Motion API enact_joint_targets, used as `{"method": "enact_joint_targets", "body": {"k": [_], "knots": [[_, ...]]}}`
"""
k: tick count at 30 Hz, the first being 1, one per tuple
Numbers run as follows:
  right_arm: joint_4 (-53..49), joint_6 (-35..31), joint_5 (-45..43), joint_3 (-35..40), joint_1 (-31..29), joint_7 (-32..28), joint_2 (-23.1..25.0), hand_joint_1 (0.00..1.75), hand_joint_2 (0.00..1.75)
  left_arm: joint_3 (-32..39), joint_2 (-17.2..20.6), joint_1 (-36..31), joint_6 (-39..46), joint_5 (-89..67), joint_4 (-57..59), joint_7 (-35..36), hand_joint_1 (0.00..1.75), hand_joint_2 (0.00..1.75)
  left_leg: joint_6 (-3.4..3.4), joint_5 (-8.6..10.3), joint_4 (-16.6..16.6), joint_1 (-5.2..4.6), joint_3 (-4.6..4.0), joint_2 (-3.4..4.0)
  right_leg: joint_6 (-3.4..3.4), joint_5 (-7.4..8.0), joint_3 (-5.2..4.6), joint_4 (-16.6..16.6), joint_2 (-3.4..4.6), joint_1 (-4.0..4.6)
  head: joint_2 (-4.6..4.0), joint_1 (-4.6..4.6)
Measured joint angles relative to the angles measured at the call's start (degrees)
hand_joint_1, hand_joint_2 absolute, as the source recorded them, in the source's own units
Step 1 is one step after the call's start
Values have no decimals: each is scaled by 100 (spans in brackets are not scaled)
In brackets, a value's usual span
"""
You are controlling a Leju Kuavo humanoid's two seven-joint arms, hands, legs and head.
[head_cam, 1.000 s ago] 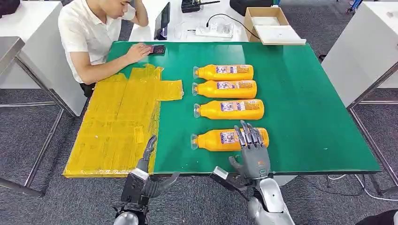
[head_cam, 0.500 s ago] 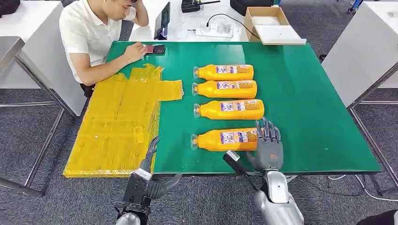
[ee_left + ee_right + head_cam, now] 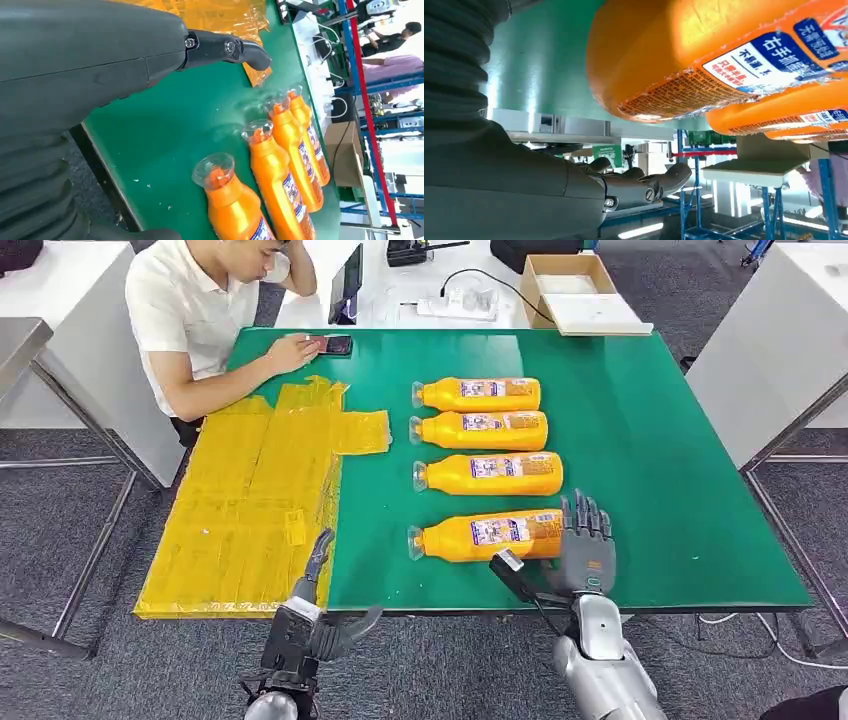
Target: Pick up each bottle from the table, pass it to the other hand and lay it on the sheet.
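Orange bottles: I count four lying in a row on the green tabletop; the nearest bottle is the one beside my hand.
Right hand: fingers spread, empty, at that bottle's base end.
Left hand: fingers apart, empty, at the near tabletop edge.
Yellow sheet: flat on the left part of the tabletop.

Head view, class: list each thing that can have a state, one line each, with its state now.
Nearest bottle: lying on its side, capped, right hand at its base.
Other three bottles: lying on their sides, capped, untouched.
Sheet: spread flat, no bottle on it.
Right hand: open, fingers spread.
Left hand: open, holding nothing.
Box: open.
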Motion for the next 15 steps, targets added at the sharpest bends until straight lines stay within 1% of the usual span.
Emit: {"method": "enact_joint_targets", "body": {"k": [4,8,15], "knots": [[77,-46,-2,13,-48,-7,-22,0,175,2,-11,-3,-24,0,0,0,0,175,0,0,0,0,-1,0,0,0,0,0,0,0,-2,0],[216,-112,-24,59,-199,-142,-37,0,175,2,-13,-29,-81,0,0,0,0,175,0,1,0,-1,-1,0,0,1,1,0,0,-1,0,0],[679,-81,-345,135,-540,-660,6,0,175,-4,-13,-114,-188,0,2,0,0,175,0,1,0,0,0,0,1,1,1,1,0,0,-2,0]]}}
